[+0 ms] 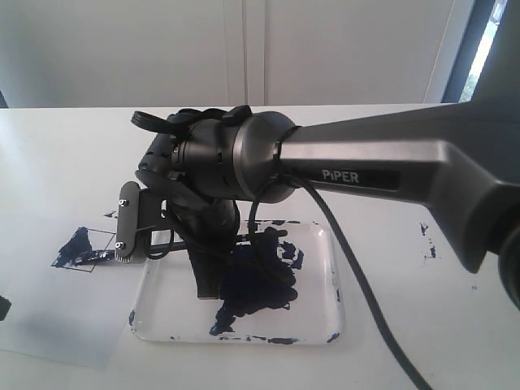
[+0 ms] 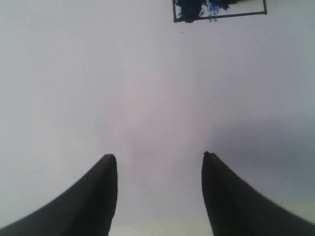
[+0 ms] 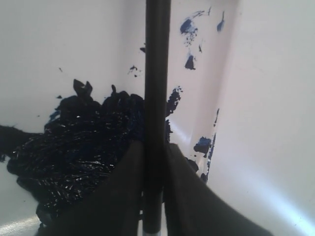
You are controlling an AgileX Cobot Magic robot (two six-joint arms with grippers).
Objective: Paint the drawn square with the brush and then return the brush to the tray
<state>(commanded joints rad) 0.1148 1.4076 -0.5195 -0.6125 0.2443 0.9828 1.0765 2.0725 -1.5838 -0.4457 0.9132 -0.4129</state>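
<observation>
**A:** Navy everywhere. How far along is the job? Biggest things first.

**B:** The right arm (image 1: 390, 175) reaches in over the tray (image 1: 162, 305) and hides much of the tray's far side. Inside the tray lies the wet, glossy paint blot (image 1: 252, 284).

**A:** And the drawn square?

**B:** It is near the tray's left end, not touching it, on the paper sheet (image 1: 57, 333). The drawn square (image 2: 219, 10) is covered at one end only, and the rest inside the outline is bare white. I'd judge the painting less than half done.

**A:** Where's the brush?

**B:** Over the tray and the square. The right gripper (image 3: 153, 146) has its fingers pinched on the shaft of the brush (image 3: 157, 73), which runs out above the blot. The tip is on the square. My guess is it's painting the square rather than putting the brush away. More strokes on the square are left, then the return to the tray.

**A:** What about the other hand?

**B:** The left gripper (image 2: 158, 155) has its fingers spread with nothing between them, over bare white surface on the square's side of the tray.

**A:** Anything in the way?

**B:** A cable (image 1: 354, 272) drapes across the tray's right end, and small paint specks (image 1: 426, 240) lie beyond that end. Neither sits between the tray and the square.
</observation>
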